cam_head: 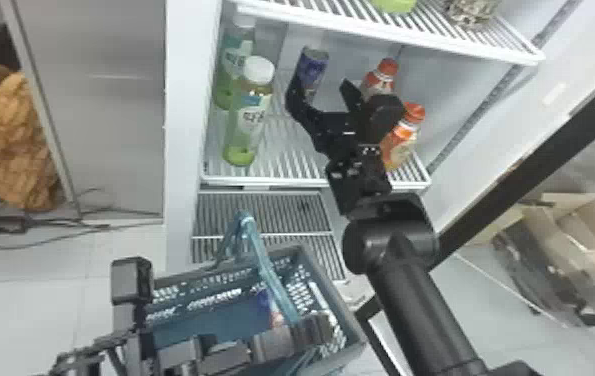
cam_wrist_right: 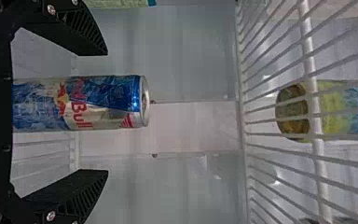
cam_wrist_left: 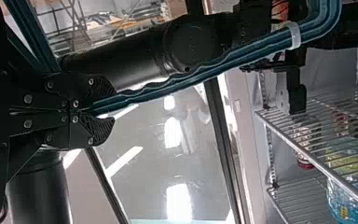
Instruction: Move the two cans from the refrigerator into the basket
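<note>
The right claw point(cam_head: 320, 84) stands wide, nothing gripped, inside the refrigerator. In the right wrist view, the blue-and-silver can point(cam_wrist_right: 112, 100) lines up with the gap between its two fingers, with open room on both sides and neither finger touching it. I cannot tell whether the can is already between them or just beyond their tips. It stands upright on the lower shelf point(cam_head: 266, 180), and in the head view one finger overlaps its left edge.

Close on the claw's right are two red-capped bottles point(cam_head: 401, 142), partly hidden by the wrist; clearance there looks tight. Left of the can are two green bottles point(cam_head: 246, 127), with bare shelf between the nearer one and the claw. The upper shelf point(cam_head: 391, 32) has its front rim above and past the can; the right arm crosses the lower shelf's front rim.

Below, outside the refrigerator, is the basket point(cam_head: 333, 282), with a blue-and-red item point(cam_head: 265, 306) inside, partly behind the handle point(cam_head: 266, 260). The left claw point(cam_head: 313, 330) is closed on that handle.
</note>
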Motion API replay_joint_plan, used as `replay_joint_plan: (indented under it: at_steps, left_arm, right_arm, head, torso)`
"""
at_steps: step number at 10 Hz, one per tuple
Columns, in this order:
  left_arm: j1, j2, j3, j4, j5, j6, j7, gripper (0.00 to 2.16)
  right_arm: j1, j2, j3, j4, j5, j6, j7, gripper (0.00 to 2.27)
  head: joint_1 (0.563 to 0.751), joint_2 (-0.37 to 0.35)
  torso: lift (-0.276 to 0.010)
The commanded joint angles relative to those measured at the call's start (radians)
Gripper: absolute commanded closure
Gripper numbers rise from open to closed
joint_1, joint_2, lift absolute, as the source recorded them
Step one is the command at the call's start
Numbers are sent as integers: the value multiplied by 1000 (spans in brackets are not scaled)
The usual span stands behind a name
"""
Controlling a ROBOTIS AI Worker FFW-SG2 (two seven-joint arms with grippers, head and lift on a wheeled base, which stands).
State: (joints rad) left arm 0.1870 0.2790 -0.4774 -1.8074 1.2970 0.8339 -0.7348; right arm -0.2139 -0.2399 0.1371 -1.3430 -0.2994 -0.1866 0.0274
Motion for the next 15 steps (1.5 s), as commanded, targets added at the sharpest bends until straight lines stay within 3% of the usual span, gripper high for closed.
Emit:
replay_joint_plan:
  at_steps: [1,6,7,8,9,15]
  left_arm:
    - [-3,0,-3,2,1,-2,0,1181]
    - [-15,0,-15,12,7,-4,0,1182]
    - [-15,0,-15,12,7,-4,0,1181]
    - [-15,0,-15,12,7,-2,0,1182]
    - [-18,0,-15,12,7,-4,0,1182]
    - [-15,3,-15,12,7,-7,0,1181]
  right_arm:
    - [-27,-3,12,36,0,0,-9,107]
    - [-98,-10,62,97,-8,49,-18,157]
    - [-103,-10,68,102,-8,69,-21,344]
    - [-105,-10,68,110,-12,81,-26,708]
    - [-108,-10,70,112,-24,86,-29,849]
    - [-105,-15,70,93,-28,71,-38,886]
  head:
    - [695,-350]
    - [695,-350]
    - [695,-350]
    - [695,-350]
    - [695,-350]
    - [695,-350]
  torso:
    - [-276]
    - [-276]
    - [-276]
    - [-276]
    - [-276]
    - [-276]
